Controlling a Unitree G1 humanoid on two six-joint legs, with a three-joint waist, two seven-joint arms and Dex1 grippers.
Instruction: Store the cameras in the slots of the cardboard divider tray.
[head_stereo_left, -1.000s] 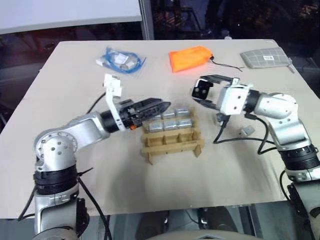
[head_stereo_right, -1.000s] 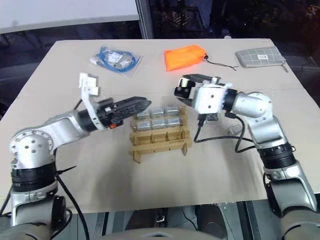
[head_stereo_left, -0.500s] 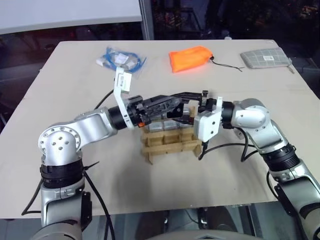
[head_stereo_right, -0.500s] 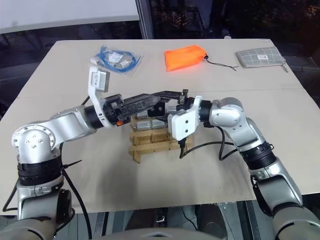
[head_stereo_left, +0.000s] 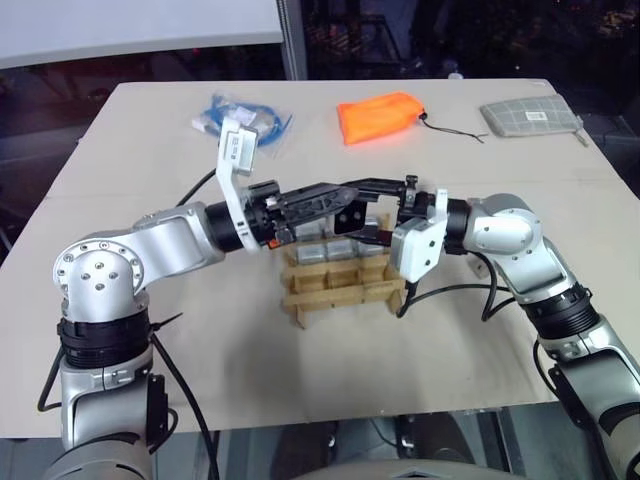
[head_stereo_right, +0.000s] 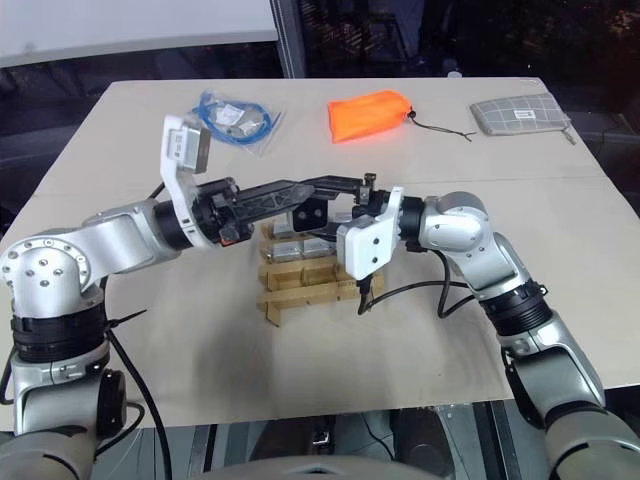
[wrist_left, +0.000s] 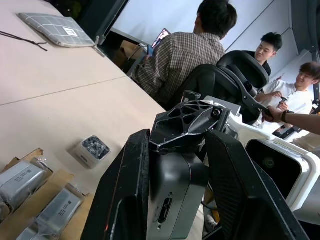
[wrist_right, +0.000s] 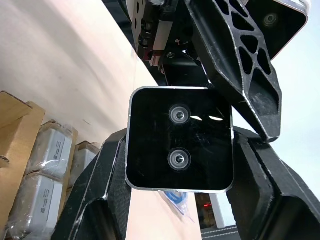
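Left eye view: one camera (wrist_right: 180, 146), boxy, with a black twin-lens face, is held in the air above the far rows of the cardboard divider tray (head_stereo_left: 345, 288), which stands about mid-table. The right gripper (wrist_right: 175, 165) has its fingers partly apart with the camera's body clamped between them. The left gripper (wrist_left: 175, 200) meets it from the opposite side, fingers drawn in against the same camera's silver-grey sides, so both appear to grip it at once. Wrapped cameras (head_stereo_left: 340, 250) already fill the far slots; the near row looks empty. One loose camera (wrist_left: 91, 148) lies on the table (head_stereo_left: 300, 390) toward its right edge, beside the tray. Risks, as judged: the camera may drop or twist if one gripper lets go before the other's hold is firm, and it could then land on the stored cameras or knock the tray.
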